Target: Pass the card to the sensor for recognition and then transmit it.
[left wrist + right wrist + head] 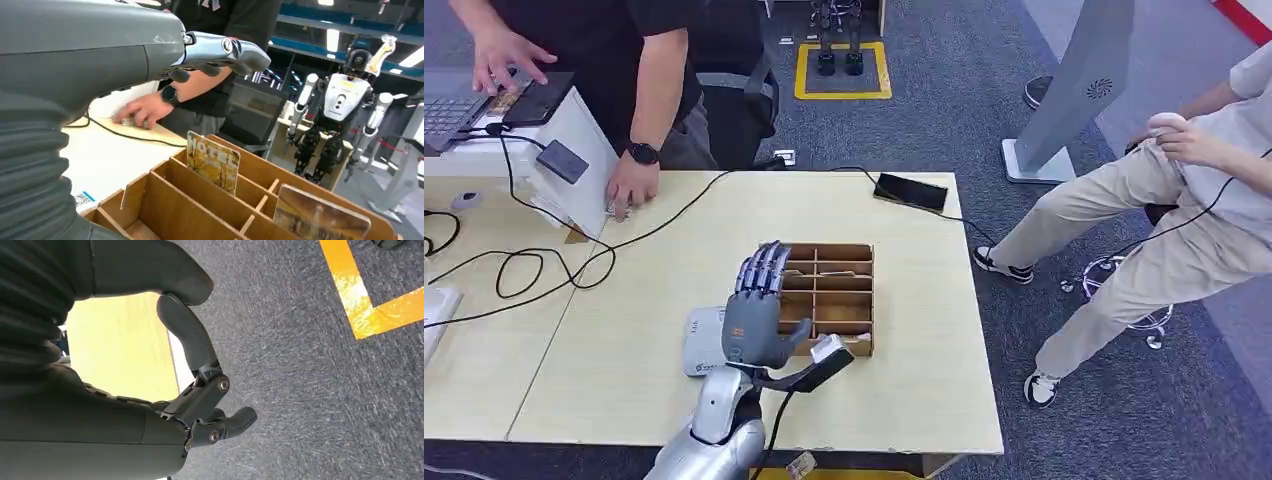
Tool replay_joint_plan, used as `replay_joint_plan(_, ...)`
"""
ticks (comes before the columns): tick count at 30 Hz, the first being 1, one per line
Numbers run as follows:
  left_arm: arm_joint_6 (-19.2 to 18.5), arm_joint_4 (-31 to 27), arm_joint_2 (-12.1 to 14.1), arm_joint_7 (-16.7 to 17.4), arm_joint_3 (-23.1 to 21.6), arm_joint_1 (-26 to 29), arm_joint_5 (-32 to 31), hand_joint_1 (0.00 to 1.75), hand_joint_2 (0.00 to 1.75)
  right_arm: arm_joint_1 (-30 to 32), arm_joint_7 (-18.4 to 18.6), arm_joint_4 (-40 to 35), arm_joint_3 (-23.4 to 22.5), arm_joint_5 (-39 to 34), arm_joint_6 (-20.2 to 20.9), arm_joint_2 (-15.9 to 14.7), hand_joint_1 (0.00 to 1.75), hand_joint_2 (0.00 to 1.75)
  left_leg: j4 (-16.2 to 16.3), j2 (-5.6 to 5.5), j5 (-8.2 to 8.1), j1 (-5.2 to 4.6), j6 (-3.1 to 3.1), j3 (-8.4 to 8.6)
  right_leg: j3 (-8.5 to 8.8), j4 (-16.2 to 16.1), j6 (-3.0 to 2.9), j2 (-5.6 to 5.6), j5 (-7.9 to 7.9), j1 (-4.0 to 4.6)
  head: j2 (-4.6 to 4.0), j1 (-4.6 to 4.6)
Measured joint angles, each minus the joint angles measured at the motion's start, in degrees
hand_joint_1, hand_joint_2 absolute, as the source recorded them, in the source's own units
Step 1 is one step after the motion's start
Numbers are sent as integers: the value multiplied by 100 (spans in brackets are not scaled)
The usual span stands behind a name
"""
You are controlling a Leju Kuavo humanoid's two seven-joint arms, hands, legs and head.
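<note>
A wooden divided box [836,296] stands on the light table, with cards upright in its slots. In the left wrist view a "HOTEL" card [213,161] sticks up from one slot and a second card [320,219] stands nearer the camera. My left hand [757,305] hovers over the box's left edge with its fingers [225,52] stretched out flat and nothing in them. The white sensor [703,341] lies on the table just left of the box, partly hidden under my wrist. My right hand [200,390] hangs beside the table above the carpet, index finger curled in to the thumb, holding nothing.
A person in black stands at the far left edge, one hand [631,188] on the table beside a white stand [574,160]. Black cables [534,265] loop across the left side. A black device [911,192] lies at the far edge. Another person [1184,210] sits to the right.
</note>
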Motion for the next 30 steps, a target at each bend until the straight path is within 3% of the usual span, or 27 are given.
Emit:
replay_joint_plan(10, -77, 241, 7, -72, -2, -8, -248, 0, 175, -1, -52, 0, 0, 15, 2, 0, 0, 175, 0, 0, 0, 0, 0, 0, 0, 0, 0, 0, 0, 0, 0, 0)
replay_joint_plan(19, 2, 324, 0, -260, -2, -8, 174, 0, 175, 0, -52, 0, 0, 15, -4, 0, 0, 175, 0, 0, 0, 0, 0, 0, 0, 0, 0, 0, 0, 0, 0, 0)
replay_joint_plan(24, 54, 322, -28, -592, -2, 18, 636, 0, 175, 2, -50, 0, -4, 13, -11, 0, 0, 175, 0, 0, 0, 0, 0, 0, 0, 0, 0, 0, 0, 0, 0, 0)
replay_joint_plan(30, 68, 320, -61, -724, -2, 61, 764, 0, 175, 4, -52, 0, -9, 5, -20, 0, 0, 175, 0, 0, 0, 0, 0, 0, 0, 0, 0, 0, 0, 0, 0, 0)
